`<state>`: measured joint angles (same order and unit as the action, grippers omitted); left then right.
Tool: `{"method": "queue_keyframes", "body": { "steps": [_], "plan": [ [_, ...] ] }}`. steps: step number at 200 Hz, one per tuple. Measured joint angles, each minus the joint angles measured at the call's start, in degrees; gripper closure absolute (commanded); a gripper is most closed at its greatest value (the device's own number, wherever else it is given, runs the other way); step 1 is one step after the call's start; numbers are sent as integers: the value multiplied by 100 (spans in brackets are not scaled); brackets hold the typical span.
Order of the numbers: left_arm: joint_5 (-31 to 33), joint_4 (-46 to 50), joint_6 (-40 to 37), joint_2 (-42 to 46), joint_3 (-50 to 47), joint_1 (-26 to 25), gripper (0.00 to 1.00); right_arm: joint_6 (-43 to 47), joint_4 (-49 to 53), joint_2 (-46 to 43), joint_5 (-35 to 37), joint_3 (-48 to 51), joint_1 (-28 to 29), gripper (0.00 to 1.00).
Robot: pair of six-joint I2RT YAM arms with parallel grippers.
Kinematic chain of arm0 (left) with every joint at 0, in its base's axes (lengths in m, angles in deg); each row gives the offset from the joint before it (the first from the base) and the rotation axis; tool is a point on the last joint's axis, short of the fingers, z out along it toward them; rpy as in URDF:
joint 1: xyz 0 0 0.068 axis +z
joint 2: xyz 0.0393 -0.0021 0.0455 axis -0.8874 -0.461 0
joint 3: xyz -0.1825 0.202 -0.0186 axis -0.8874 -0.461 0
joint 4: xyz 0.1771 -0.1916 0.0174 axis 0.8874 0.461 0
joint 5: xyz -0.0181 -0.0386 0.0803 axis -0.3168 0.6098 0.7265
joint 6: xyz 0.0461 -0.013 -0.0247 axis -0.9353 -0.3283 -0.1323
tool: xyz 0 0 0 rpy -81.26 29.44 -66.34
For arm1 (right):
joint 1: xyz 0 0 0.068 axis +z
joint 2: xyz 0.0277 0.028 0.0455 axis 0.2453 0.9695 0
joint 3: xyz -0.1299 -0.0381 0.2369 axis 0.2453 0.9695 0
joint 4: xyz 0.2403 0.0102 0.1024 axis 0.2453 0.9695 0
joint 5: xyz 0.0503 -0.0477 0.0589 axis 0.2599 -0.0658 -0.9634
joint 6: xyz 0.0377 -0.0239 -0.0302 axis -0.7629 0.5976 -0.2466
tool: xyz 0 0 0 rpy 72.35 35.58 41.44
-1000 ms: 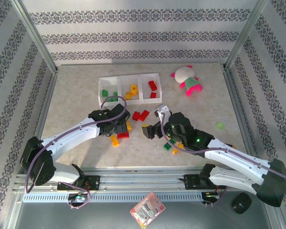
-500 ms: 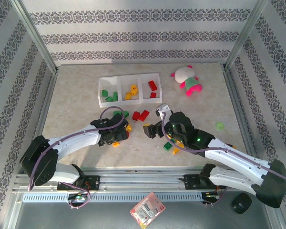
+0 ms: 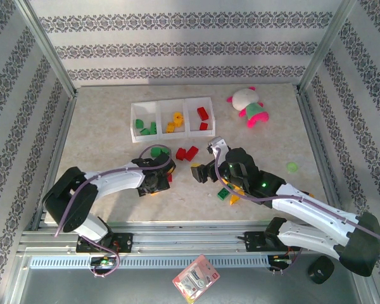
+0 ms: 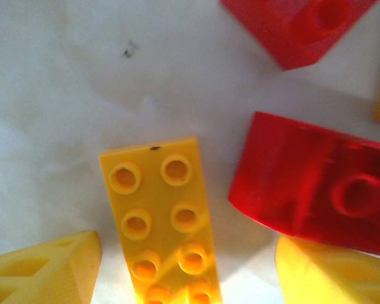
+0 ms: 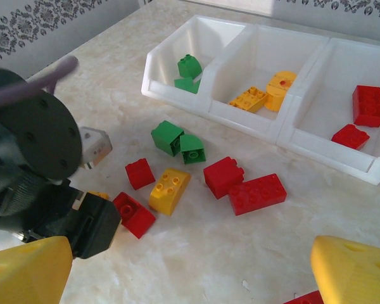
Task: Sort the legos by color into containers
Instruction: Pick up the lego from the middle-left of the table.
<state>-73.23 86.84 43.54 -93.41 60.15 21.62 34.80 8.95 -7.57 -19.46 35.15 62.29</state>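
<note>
**A:** In the last second the left arm has folded in and the left gripper (image 3: 155, 182) has sunk onto the loose legos (image 3: 187, 154) — a green brick (image 3: 157, 152) it covered now lies bare. The right arm has scarcely shifted.

**B:** From above I can't read its jaws.

**A:** Its wrist camera can. Yellow fingertips (image 4: 44, 272) stand apart on either side of a yellow brick (image 4: 158, 209), which is glossy, has two rows of round studs and lies flat on the pale marbled table (image 4: 63, 82). A gap shows on the brick's right side, so nothing is clamped. A red piece (image 4: 316, 183) with its hollow underside up and a round tube inside lies just beside it.

**B:** And the right gripper (image 5: 190, 278)?

**A:** Spread wide, nothing between the fingers, hovering near the pile. Its camera shows what the top view blurs — the tray (image 5: 240, 115) is translucent white, with three square low-walled compartments in a row. There are green pieces (image 5: 189, 66) in the left one, yellow pieces (image 5: 266, 92) in the middle and red pieces (image 5: 367, 104) in the right.

**B:** The rest?

**A:** Loose bricks in all three colours lie between the tray and the arms. A plush toy (image 3: 249, 106) sits well apart, beyond the tray's right end.
</note>
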Motion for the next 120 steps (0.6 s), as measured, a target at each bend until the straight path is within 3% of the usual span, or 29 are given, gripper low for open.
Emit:
{"method": "queue_keyframes", "body": {
  "steps": [23, 42, 67, 120],
  "plan": [
    [31, -11, 44, 7, -20, 0, 31, 0, 4, 15, -2, 0, -31, 4],
    [83, -70, 94, 133, -157, 0, 47, -9, 2, 15, -2, 9, -39, 4],
    [195, -109, 155, 286, -319, 0, 61, -22, -9, 15, -2, 79, -74, 4],
    [240, 72, 138, 321, -221, 0, 67, -92, 0, 15, -13, 90, -74, 3]
  ]
}}
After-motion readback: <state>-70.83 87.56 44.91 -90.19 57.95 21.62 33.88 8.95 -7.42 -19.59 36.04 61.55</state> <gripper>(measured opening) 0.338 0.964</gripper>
